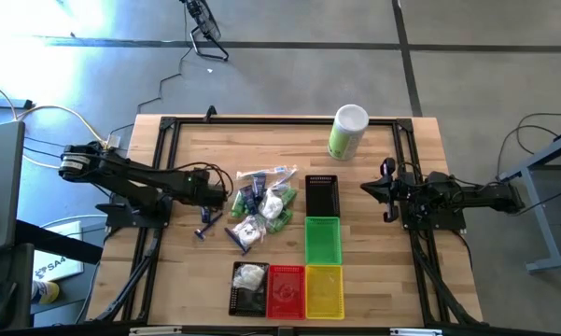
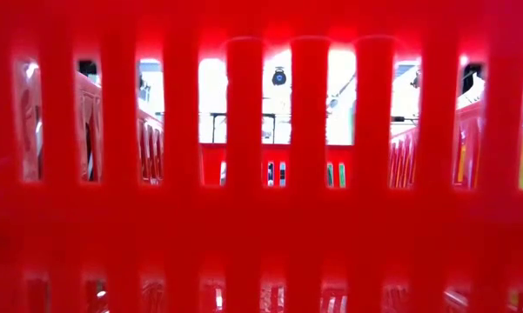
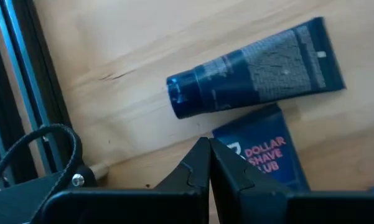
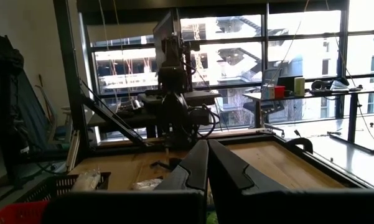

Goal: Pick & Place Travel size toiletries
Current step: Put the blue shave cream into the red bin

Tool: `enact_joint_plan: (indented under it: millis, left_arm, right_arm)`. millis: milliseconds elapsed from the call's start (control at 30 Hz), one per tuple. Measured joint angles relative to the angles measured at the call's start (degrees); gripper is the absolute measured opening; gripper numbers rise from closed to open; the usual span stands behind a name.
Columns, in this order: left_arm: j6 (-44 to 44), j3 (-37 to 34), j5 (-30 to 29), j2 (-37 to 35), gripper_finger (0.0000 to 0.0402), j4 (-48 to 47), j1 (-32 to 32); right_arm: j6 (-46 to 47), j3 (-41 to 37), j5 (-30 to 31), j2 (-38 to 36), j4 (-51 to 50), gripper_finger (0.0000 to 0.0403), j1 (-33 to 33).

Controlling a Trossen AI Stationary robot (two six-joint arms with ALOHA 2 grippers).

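The toiletries (image 1: 261, 210) lie heaped mid-bench, just left of the black basket (image 1: 321, 195), with two blue tubes strayed toward the left edge of the heap. The left hand (image 1: 226, 193) hangs low over that edge, its fingers pressed together and holding nothing; its wrist view shows one blue tube (image 3: 255, 68) lying flat on the bench (image 3: 112, 37) just beyond the fingertips, probably the item it is lining up on. The right hand (image 1: 371, 187) waits at the right, also pinched closed and empty. One white pouch (image 1: 250, 275) sits in the front black basket (image 1: 238, 301), beside the red basket (image 1: 286, 289).
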Motion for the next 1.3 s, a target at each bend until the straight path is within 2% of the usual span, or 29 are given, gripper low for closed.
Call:
enact_joint_plan:
  millis: [200,333,467,633,1033,1200,1300]
  left_arm:
    - [-4.99,-3.70,-0.18,0.00,0.0000,1.43,0.00]
    - [-4.35,-6.68,-0.79,0.00,0.0000,10.51,0.46]
    - [0.56,-9.20,-2.72,0.54,0.0000,19.97,3.64]
    - [5.37,-9.54,-6.17,1.29,0.0000,25.02,7.36]
    - [19.44,-9.51,-5.31,6.33,0.0000,42.18,16.07]
    - [22.16,-8.51,-5.38,7.13,0.0000,43.38,16.39]
    - [24.87,-6.23,-1.92,5.86,0.0000,41.88,15.82]
  right_arm:
    - [0.00,-0.01,0.00,0.00,0.02,0.0002,-0.01]
    - [0.00,-0.02,0.00,0.00,0.07,0.0002,-0.02]
    - [0.00,0.00,-0.02,0.00,0.07,0.0002,0.00]
    - [0.00,0.01,-0.02,0.00,0.09,0.0002,-0.02]
    - [-0.44,0.01,0.02,-0.01,0.10,0.0002,-0.01]
    - [-0.46,0.01,0.05,0.00,0.10,0.0002,-0.02]
    - [-0.46,0.00,0.11,-0.02,0.11,0.0002,-0.02]
